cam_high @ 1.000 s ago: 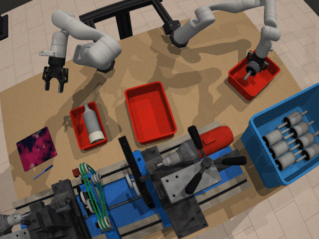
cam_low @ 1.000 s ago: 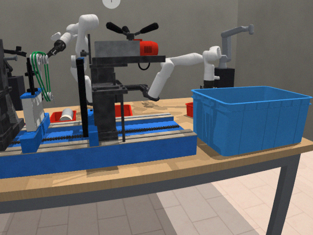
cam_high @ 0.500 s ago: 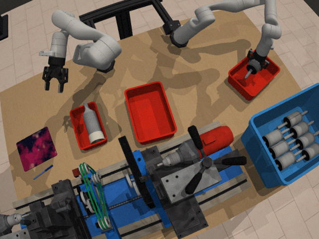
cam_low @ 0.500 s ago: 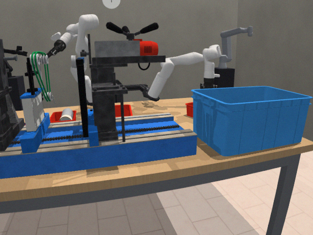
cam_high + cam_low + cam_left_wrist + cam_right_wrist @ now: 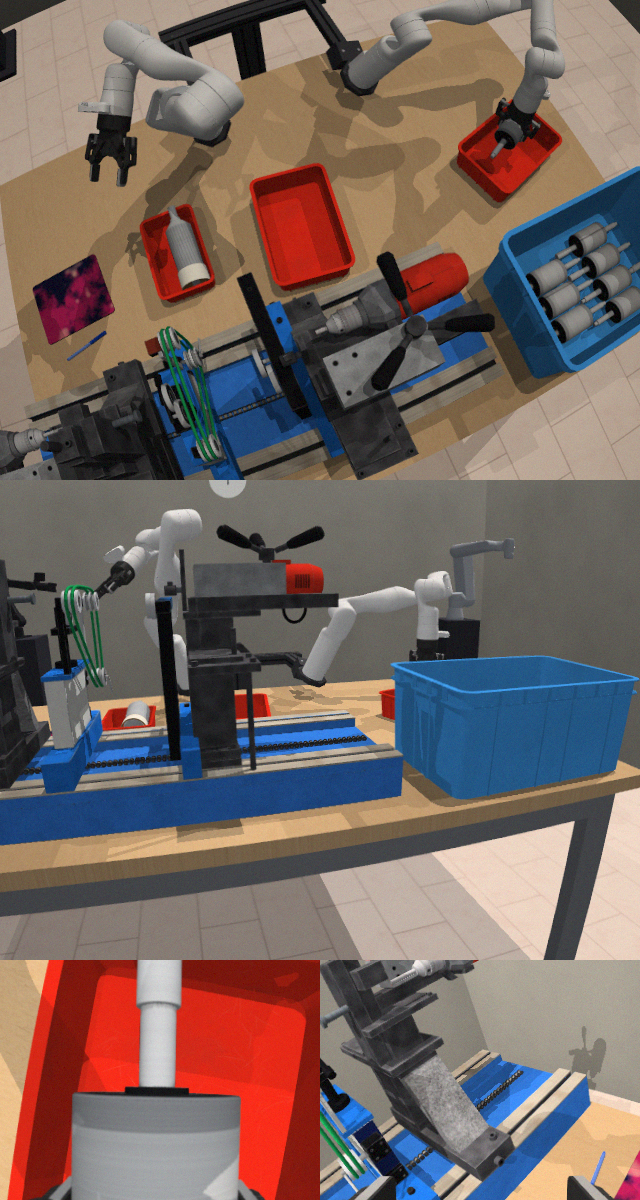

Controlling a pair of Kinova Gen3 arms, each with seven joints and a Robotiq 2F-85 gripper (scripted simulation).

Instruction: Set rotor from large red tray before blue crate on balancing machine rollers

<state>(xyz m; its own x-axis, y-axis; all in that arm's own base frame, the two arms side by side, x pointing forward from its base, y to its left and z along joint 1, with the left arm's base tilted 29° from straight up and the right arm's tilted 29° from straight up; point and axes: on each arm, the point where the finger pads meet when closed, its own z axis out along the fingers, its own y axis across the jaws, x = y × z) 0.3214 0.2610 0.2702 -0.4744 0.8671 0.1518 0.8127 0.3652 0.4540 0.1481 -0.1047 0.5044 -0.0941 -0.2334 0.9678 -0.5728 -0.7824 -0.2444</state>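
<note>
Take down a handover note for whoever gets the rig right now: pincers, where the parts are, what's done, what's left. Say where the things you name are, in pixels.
Left pincer [image 5: 502, 135]: shut on the rotor [image 5: 509, 135] [image 5: 156, 1155], over the tray [image 5: 500, 195] [image 5: 37, 1080] by the crate [image 5: 522, 315] [image 5: 516, 738].
Right pincer [image 5: 108, 175]: open, holding nothing, out beyond the bottle's tray [image 5: 170, 297].
Done: rotor gripped.
Left: set it on the machine's [image 5: 310, 784] rollers, let go, move clear.
</note>
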